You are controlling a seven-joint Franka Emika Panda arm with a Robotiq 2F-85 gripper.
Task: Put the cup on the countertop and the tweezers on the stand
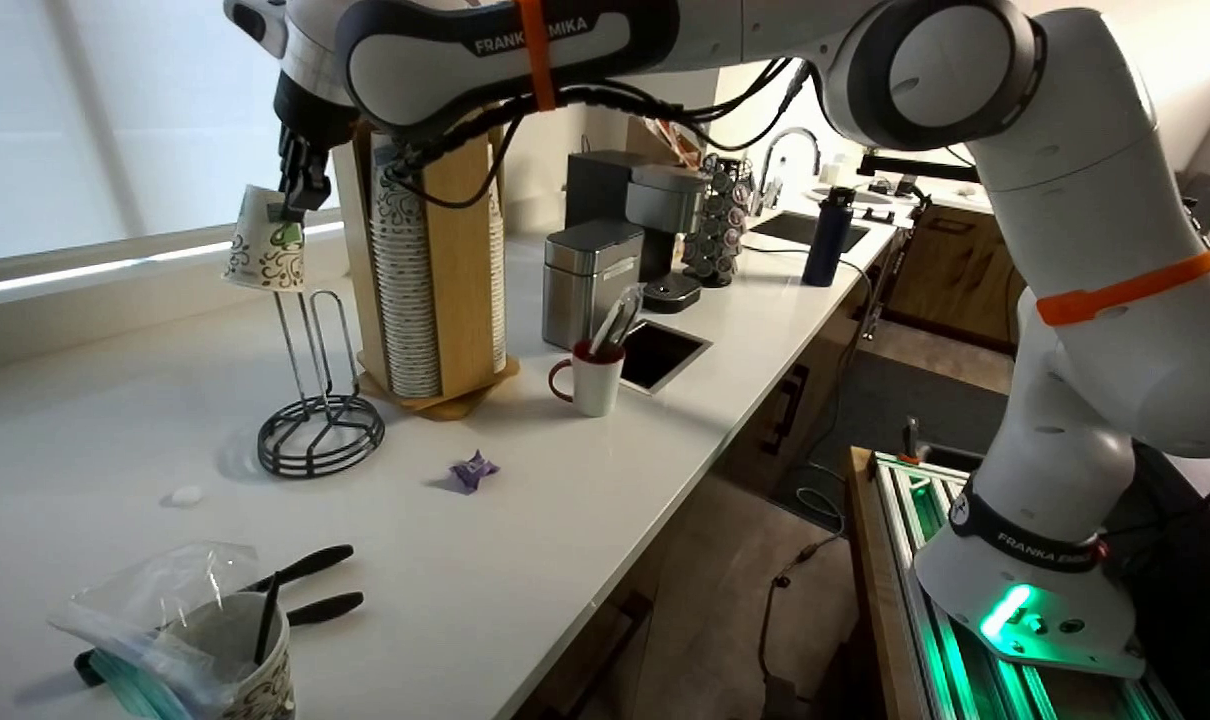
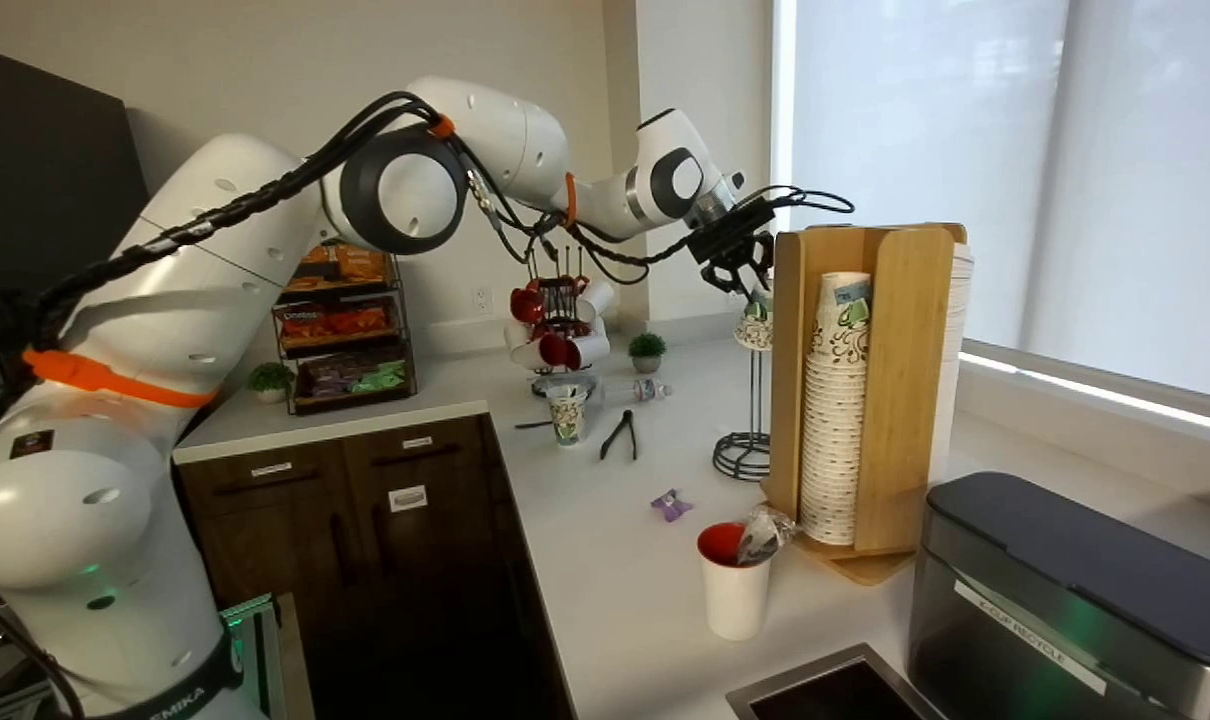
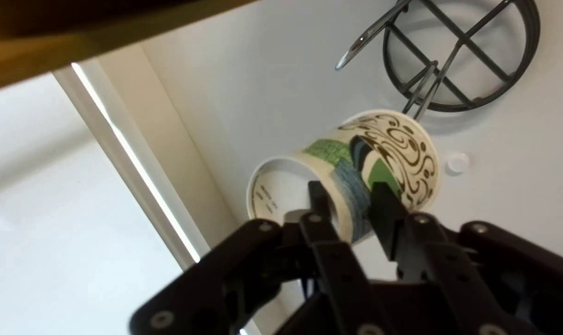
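Observation:
The cup (image 1: 265, 250), cream with brown swirls and green, sits bottom-up over the tops of the stand's rods, slightly tilted. Those rod ends are hidden. The black wire stand (image 1: 307, 466) rests on the white countertop (image 1: 415, 530). At the cup's upper end is my gripper (image 3: 348, 193), its jaws partly apart. In the wrist view one finger reaches into the recess of the cup's base and the opposite finger is outside, with cup wall and a visible gap between them. Contact is unclear. The black tweezers (image 2: 620, 437) lie spread on the countertop, well away from the gripper.
A tall wooden holder (image 1: 460, 270) with stacked cups stands close beside the stand and gripper. A white mug (image 1: 597, 385) with a red rim and a purple wrapper (image 1: 475, 470) are nearby. Another patterned cup (image 2: 568, 415) stands near the tweezers. The window lies behind the gripper.

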